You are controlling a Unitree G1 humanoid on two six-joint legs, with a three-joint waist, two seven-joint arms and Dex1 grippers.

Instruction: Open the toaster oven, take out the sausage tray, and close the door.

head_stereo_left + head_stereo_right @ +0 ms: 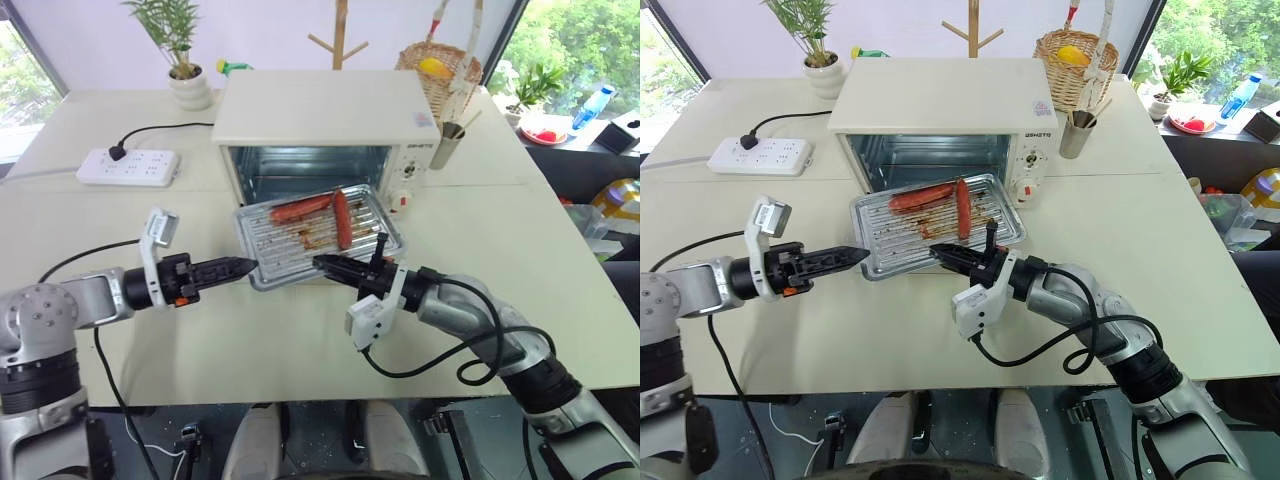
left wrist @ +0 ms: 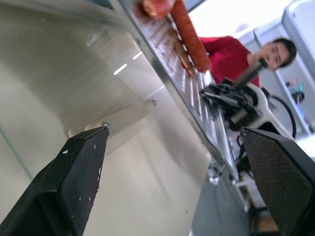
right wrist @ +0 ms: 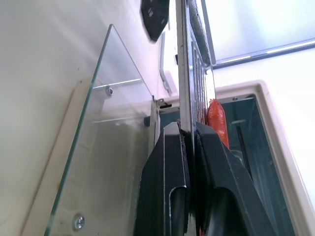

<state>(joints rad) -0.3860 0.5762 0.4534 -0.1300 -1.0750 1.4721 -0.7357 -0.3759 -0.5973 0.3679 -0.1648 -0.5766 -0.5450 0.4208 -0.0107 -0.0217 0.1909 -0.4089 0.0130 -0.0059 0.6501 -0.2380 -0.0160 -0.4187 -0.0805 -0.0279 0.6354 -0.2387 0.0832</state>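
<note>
From the left eye view, the taking-out step is judged to be in hand: the toaster oven [image 1: 330, 125] is seen with its cavity open, and the sausage tray [image 1: 318, 236] is held out in front of it, mostly clear of the mouth; the right gripper [image 1: 322, 263] is clamped on the tray's near rim, while the left gripper [image 1: 248, 267] is placed just beside the tray's left corner; next, the tray would need to be set on the table [image 1: 520, 250], then the door raised; in the left wrist view, the left fingers [image 2: 74, 182] are spread wide with nothing between them; in the right wrist view, the door [image 3: 106, 147] is seen lowered beneath the tray, and the rim is pinched between the pads [image 3: 170, 162]
</note>
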